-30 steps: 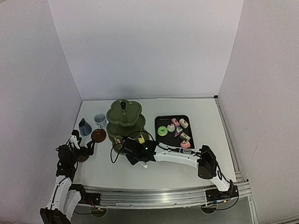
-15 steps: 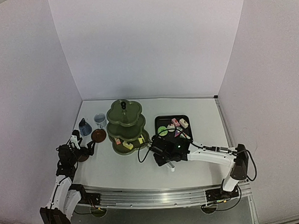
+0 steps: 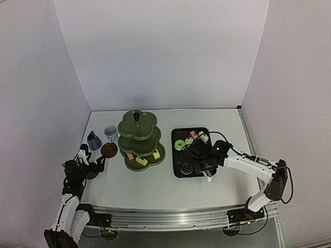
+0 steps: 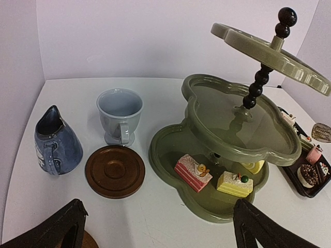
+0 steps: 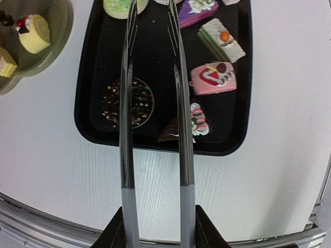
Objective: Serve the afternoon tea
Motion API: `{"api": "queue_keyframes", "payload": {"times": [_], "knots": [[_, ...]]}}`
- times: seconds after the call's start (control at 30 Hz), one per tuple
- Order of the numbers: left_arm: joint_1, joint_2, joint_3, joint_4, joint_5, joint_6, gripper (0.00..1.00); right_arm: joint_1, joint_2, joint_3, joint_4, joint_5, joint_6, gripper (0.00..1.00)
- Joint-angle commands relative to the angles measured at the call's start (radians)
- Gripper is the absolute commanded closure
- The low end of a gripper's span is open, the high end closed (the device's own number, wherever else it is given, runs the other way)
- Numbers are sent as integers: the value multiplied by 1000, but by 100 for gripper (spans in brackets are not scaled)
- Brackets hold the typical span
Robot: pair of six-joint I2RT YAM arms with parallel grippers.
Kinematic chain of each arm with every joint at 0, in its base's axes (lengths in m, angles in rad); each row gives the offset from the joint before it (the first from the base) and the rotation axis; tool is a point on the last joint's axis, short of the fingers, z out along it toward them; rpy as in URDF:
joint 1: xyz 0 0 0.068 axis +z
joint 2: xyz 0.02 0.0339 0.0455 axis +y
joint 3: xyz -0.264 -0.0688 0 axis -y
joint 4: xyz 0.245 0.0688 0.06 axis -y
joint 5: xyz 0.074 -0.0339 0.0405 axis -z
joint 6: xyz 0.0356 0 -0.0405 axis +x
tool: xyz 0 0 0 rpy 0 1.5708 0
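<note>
Two arms: left end effector gapes wide by the counter's left edge; right end effector is clamped on tongs — above the black tray; cakes lie there, three more on the stand's bottom tier.

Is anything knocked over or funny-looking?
No: the dark-blue ceramic jug on the left sits upright, wide end down, narrow end up, and the pale grey ceramic cup beside it stands rim up.
</note>
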Motion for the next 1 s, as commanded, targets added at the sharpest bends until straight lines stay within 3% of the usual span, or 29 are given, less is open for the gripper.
{"api": "queue_keyframes", "payload": {"times": [0.0, 0.37, 0.97], "knots": [[4, 2, -1, 25, 14, 1, 0, -44, -74, 0, -123, 25, 58, 65], [4, 6, -1, 26, 25, -1, 0, -67, -76, -31, -172, -85, 208, 64], [5, 13, 0, 24, 29, -4, 0, -69, 12, 24, -175, -70, 104, 63]]}}
